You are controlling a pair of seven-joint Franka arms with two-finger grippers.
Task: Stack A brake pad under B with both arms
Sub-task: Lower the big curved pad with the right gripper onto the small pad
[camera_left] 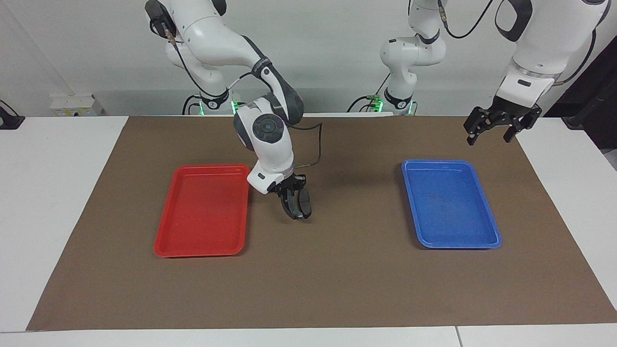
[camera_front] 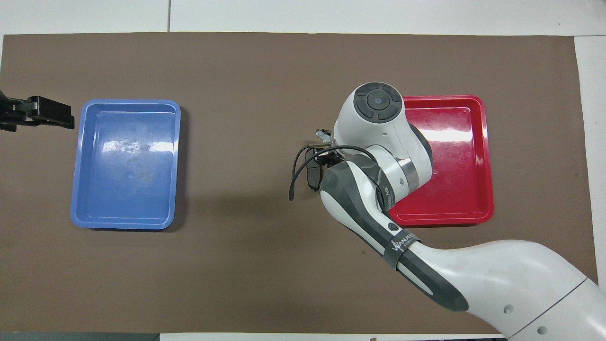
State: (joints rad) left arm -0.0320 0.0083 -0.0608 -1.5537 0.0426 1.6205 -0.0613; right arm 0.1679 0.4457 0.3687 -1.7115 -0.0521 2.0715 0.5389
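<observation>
My right gripper (camera_left: 297, 206) is raised a little over the mat beside the red tray (camera_left: 202, 243), toward the table's middle. Its fingers are closed on a dark curved pad with a greyish face, which I take for B (camera_left: 305, 203). The pad's lower end hangs clear of the mat. In the overhead view the wrist covers most of it and only a dark strip of B (camera_front: 312, 174) shows. The short grey A brake pad does not show on its own; it is hidden or out of view. My left gripper (camera_left: 489, 139) is open and empty, raised over the mat near the blue tray (camera_left: 458, 243).
The red tray (camera_front: 478, 215) and the blue tray (camera_front: 123, 222) both hold nothing. A brown mat (camera_left: 337, 289) covers the table. The right wrist's black cable (camera_front: 294, 175) loops out beside the pad. The left gripper (camera_front: 66, 118) shows at the overhead view's edge.
</observation>
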